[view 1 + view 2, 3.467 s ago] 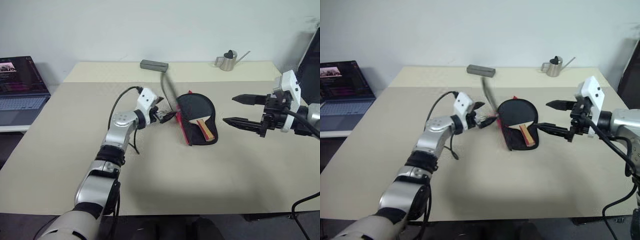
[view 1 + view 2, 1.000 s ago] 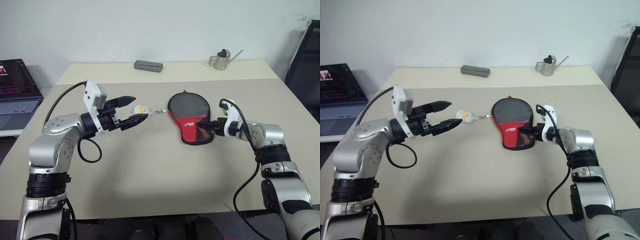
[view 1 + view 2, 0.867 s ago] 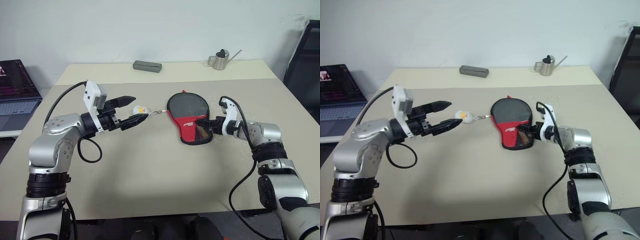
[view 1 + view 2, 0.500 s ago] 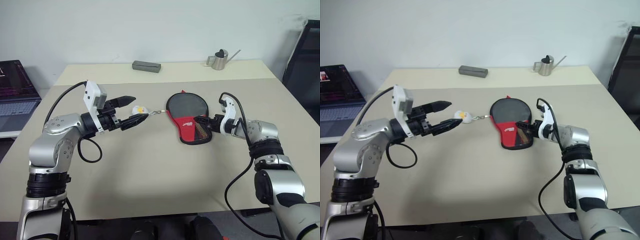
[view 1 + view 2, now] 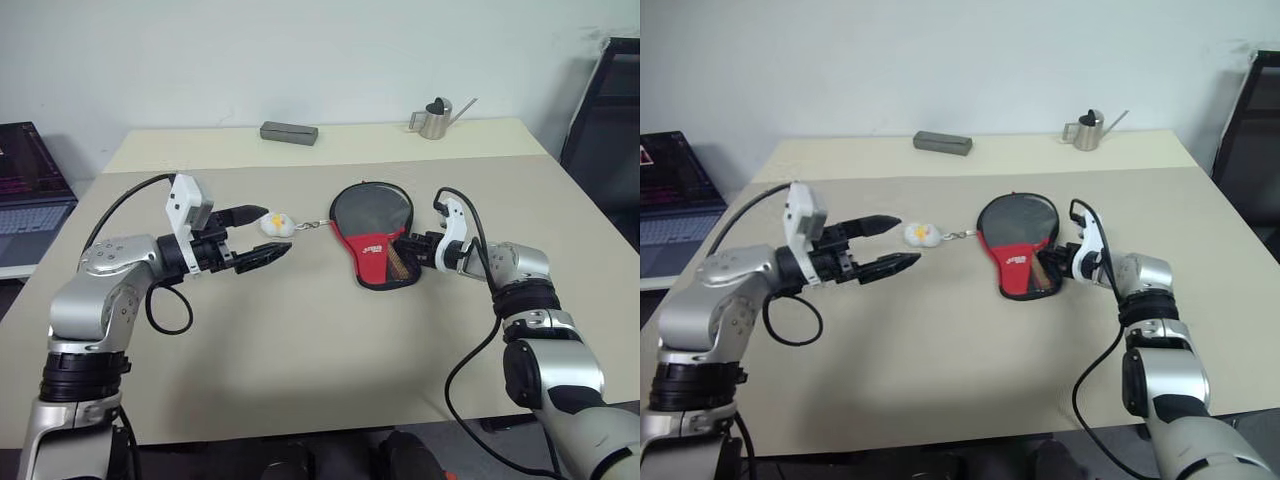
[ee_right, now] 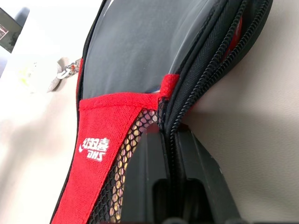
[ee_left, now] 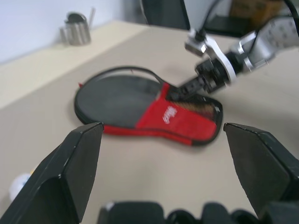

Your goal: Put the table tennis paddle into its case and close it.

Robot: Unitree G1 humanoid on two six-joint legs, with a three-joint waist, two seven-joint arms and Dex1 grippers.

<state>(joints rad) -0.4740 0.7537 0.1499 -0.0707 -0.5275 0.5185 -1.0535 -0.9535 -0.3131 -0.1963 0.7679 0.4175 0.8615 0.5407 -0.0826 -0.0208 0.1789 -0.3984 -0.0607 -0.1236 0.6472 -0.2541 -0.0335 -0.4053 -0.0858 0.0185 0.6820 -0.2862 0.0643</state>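
The case (image 5: 372, 225) lies flat on the table (image 5: 320, 340), its black flap folded over and its red logo panel facing up. The table tennis paddle is inside it, hidden except for a bit of wooden handle behind the mesh pocket (image 5: 399, 262). My right gripper (image 5: 405, 248) is shut on the case's zip edge (image 6: 174, 122) at the handle end. The white-and-yellow ball charm (image 5: 275, 222) lies left of the case on its short chain. My left gripper (image 5: 272, 232) hovers open just beside the charm, with nothing between its fingers.
A grey block (image 5: 289, 132) and a small metal watering can (image 5: 434, 118) stand along the table's far edge. A laptop (image 5: 25, 190) sits on a lower surface at the left. Something dark stands beyond the right corner (image 5: 605, 110).
My right gripper has shut on the case's edge at the handle end. The left gripper, still open, has sunk a little beside the ball charm. The case has stayed in place.
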